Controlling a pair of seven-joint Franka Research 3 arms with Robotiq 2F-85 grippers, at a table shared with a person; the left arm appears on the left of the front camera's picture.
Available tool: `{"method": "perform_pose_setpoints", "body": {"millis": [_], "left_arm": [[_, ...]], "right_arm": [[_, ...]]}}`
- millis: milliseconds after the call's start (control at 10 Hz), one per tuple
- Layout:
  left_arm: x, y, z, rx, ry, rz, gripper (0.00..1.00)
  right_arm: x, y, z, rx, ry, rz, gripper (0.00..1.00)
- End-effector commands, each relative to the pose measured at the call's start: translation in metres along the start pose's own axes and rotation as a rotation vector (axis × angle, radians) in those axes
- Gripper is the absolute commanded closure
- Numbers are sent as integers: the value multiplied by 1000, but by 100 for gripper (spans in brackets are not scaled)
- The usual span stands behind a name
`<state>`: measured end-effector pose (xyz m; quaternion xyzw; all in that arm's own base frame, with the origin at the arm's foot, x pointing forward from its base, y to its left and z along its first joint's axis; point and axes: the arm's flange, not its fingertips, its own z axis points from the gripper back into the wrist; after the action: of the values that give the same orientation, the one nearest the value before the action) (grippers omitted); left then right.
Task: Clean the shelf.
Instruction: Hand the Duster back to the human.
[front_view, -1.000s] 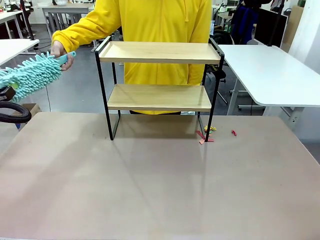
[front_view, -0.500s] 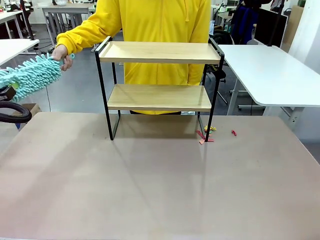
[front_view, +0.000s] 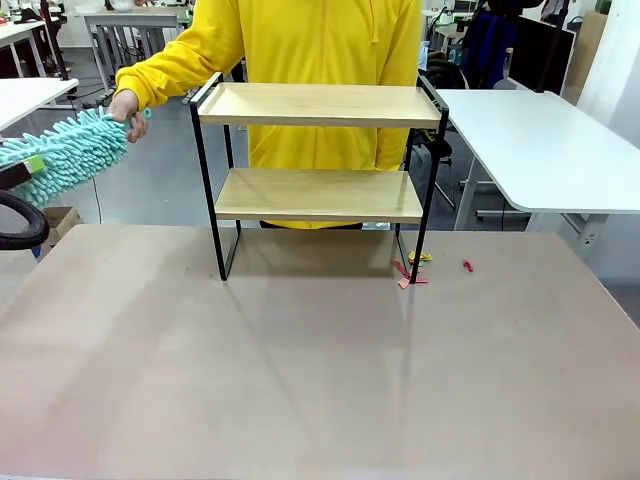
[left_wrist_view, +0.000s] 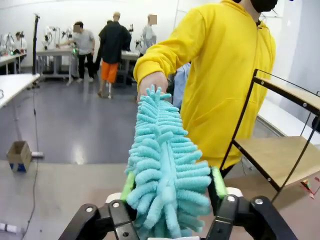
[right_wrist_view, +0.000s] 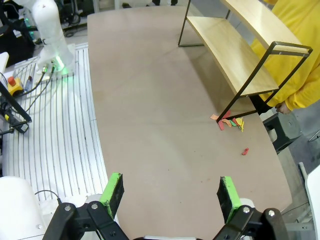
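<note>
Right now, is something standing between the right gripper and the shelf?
Nothing visible does. In the right wrist view, the right gripper hangs open above bare table, and the shelf stands farther off. Small colored scraps lie by its near leg, flat on the table.

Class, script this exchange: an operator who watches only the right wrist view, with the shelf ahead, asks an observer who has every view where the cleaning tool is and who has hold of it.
Operator: I see the shelf but no tool. Where is it?
Observer: A turquoise duster lies between the jaws of the left gripper, which stand wide, one green pad on each side.
Operator: Who has hold of it?
Observer: A person's hand grips its far end, left of the shelf's top board.
</note>
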<state>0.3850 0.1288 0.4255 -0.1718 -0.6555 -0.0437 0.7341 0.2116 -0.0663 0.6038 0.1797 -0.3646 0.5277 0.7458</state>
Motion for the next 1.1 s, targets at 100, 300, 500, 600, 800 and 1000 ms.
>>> {"method": "perform_pose_setpoints", "body": {"millis": [100,300,500,600,800,1000], "left_arm": [[60,-24,40,-22,69,109,0],[136,-29,71,-7,-35,185,0],[174,-14,89,37,-125,257,0],[192,2,97,18,-133,326,0],[209,31,107,20,-155,428,0],[208,48,111,16,-178,474,0]], "right_arm": [[1,0,2,6,-14,11,0],[1,0,2,6,-14,11,0],[1,0,2,6,-14,11,0],[1,0,2,6,-14,11,0],[1,0,2,6,-14,11,0],[1,0,2,6,-14,11,0]]}}
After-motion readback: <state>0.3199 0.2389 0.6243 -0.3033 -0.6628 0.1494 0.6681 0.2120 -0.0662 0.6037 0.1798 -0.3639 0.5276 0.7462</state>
